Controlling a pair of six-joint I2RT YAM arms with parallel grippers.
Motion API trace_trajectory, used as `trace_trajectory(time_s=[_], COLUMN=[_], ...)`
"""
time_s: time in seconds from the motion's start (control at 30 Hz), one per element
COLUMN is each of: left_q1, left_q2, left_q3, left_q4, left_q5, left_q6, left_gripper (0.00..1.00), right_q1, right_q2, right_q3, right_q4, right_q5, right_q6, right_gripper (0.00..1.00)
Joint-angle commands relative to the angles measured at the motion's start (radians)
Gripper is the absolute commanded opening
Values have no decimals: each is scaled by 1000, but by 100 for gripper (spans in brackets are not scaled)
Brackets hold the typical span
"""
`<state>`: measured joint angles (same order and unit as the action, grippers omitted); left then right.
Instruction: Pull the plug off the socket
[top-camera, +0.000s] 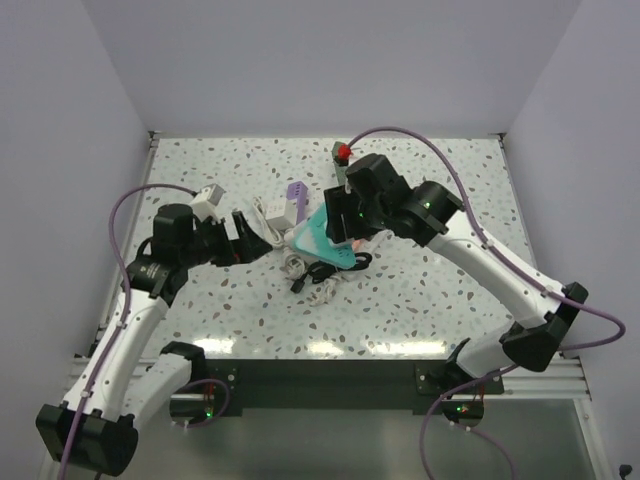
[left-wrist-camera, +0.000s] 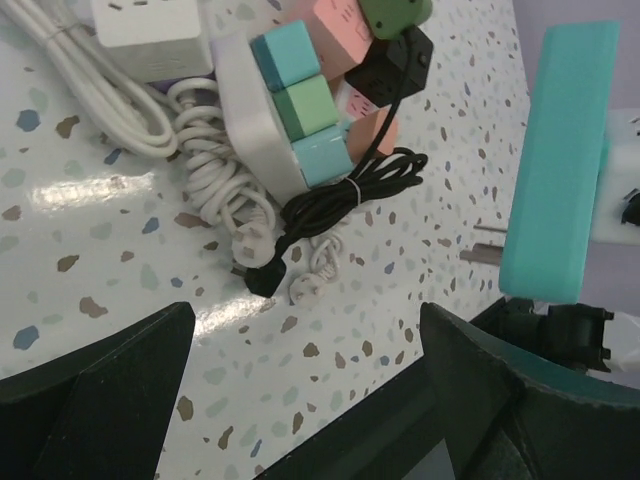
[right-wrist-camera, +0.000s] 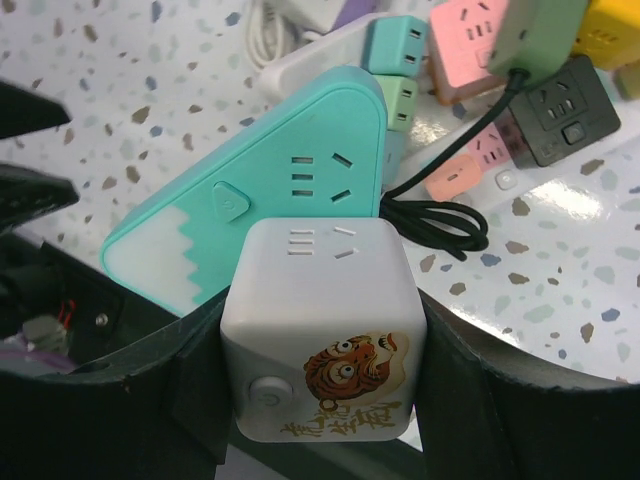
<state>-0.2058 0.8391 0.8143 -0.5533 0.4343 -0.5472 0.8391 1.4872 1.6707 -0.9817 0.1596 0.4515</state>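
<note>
The plug is a white cube (right-wrist-camera: 325, 320) with a tiger picture and a round button. My right gripper (right-wrist-camera: 325, 340) is shut on it, one black finger (right-wrist-camera: 185, 375) on each side. The cube sits against the face of the teal triangular socket (right-wrist-camera: 270, 200), which is lifted and tilted above the table. In the left wrist view the teal socket (left-wrist-camera: 555, 160) shows edge-on at the right, with the white cube (left-wrist-camera: 622, 190) behind it. My left gripper (left-wrist-camera: 307, 320) is open just left of the socket, with only table between its fingers. From above, both grippers (top-camera: 262, 238) (top-camera: 345, 232) flank the socket (top-camera: 318, 235).
A pile of power strips lies beside the socket: a white strip with teal and green blocks (left-wrist-camera: 295, 100), pink blocks (left-wrist-camera: 340, 30), a black socket (left-wrist-camera: 400, 65), a coiled black cable (left-wrist-camera: 350, 195) and white cables (left-wrist-camera: 210, 170). The red thing at the back is part of my right arm.
</note>
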Motion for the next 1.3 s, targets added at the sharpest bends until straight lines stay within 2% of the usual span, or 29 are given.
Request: trace_trajectory(time_s=[0.0,0.03,0.13,0.27,0.43,0.53,0.63,0.73,0.8,0.83,0.87,0.93,0.97,1.03,1.07,1.13,1.17,1.27], left_q1=[-9,-10,-20,-59,-199,-239,-276,-305,-313,-326,-336,-369,-379,-394,-394,-395,-394,-394], left_q2=[50,66,109,129,213,261,288,336,377,388,397,416,425,434,437,440,442,462], left_q3=[86,94,117,95,126,125,123,138,138,138,134,131,128,118,112,97,89,65], left_q4=[125,137,171,242,174,214,286,262,257,262,265,274,273,274,279,289,293,312], left_q5=[204,283,406,510,416,406,420,396,400,414,420,423,414,403,397,353,337,261], left_q6=[93,93,86,70,144,144,119,131,138,136,129,125,119,115,101,84,64,9], left_gripper=[100,100,100,100,100,100,100,100,95,91,82,72,58,44,29,13,1,0], right_q1=[-3,-2,-2,-2,-2,-2,-2,-2,0,0,2,0,0,0,0,2,2,0], right_q2=[-40,-51,-73,-90,-85,-84,-81,-87,-93,-102,-107,-116,-119,-122,-123,-122,-123,-140], right_q3=[-58,-83,-111,-129,-134,-134,-132,-131,-129,-131,-135,-149,-154,-167,-172,-186,-195,-230], right_q4=[44,43,28,46,66,83,81,93,100,103,112,120,132,141,153,163,178,210], right_q5=[-129,-127,-147,-224,-354,-411,-413,-410,-405,-388,-367,-350,-335,-324,-319,-296,-287,-210], right_q6=[-120,-131,-164,-194,-215,-218,-220,-220,-226,-226,-224,-237,-241,-244,-246,-243,-238,-215], right_gripper=[0,0,0,0,0,0,0,0,0,0,0,0,0,0,0,0,0,0])
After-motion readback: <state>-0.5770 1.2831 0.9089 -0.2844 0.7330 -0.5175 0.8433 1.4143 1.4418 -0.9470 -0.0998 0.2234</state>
